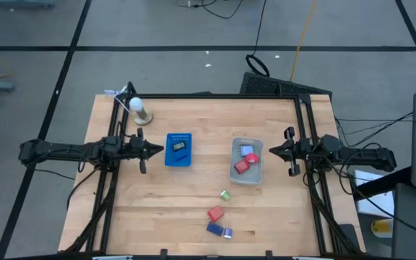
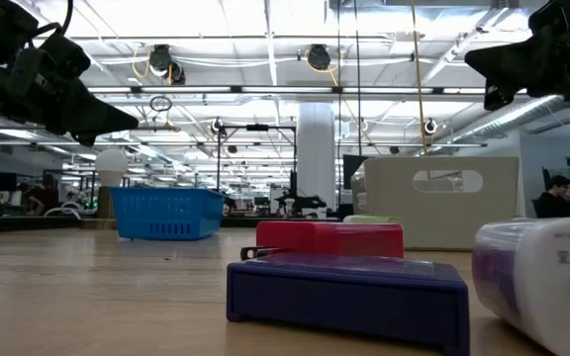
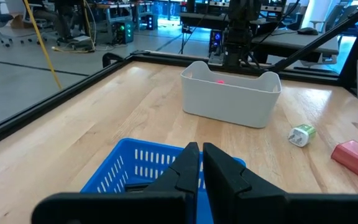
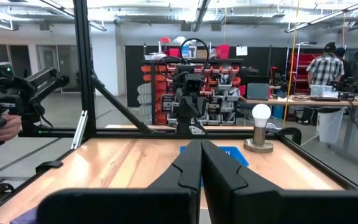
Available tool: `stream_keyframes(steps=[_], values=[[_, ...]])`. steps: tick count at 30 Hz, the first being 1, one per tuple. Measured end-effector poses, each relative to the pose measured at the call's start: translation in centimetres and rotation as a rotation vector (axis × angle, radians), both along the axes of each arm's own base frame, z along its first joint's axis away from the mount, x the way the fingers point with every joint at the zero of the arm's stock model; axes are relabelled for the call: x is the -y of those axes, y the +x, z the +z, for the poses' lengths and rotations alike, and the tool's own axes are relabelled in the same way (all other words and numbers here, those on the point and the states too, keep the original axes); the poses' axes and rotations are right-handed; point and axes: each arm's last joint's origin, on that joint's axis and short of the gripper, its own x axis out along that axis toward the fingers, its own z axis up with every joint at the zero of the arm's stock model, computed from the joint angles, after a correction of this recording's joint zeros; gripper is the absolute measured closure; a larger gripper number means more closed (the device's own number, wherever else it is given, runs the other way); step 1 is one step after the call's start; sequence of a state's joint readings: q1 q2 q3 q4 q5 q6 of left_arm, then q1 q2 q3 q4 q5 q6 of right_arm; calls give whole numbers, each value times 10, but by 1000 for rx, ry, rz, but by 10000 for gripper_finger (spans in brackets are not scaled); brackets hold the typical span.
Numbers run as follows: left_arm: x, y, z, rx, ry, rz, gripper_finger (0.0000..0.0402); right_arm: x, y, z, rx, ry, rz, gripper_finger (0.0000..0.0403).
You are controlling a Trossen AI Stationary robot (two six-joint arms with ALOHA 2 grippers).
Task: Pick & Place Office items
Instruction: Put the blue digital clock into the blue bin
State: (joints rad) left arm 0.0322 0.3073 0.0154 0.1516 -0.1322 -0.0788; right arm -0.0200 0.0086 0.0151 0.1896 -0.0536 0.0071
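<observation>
A green piece, a red piece and a dark blue piece with a pale one beside it lie on the table toward its near edge. Red pieces and a pale blue one sit in the clear grey bin. A dark piece lies in the blue tray. My left gripper hovers shut just left of the tray. My right gripper hovers shut just right of the bin.
A white bulb on a round base stands near the far left corner. A black frame runs round the table. Bare wood lies between tray and bin. A person stands in the room beyond.
</observation>
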Motion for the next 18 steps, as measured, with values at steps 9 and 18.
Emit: stream_keyframes(steps=[9,18], values=[[0,0,0,2,-1,0,376,0,0,0,0,0,-4,402],[1,0,0,-3,24,-39,376,0,0,0,0,8,-3,401]])
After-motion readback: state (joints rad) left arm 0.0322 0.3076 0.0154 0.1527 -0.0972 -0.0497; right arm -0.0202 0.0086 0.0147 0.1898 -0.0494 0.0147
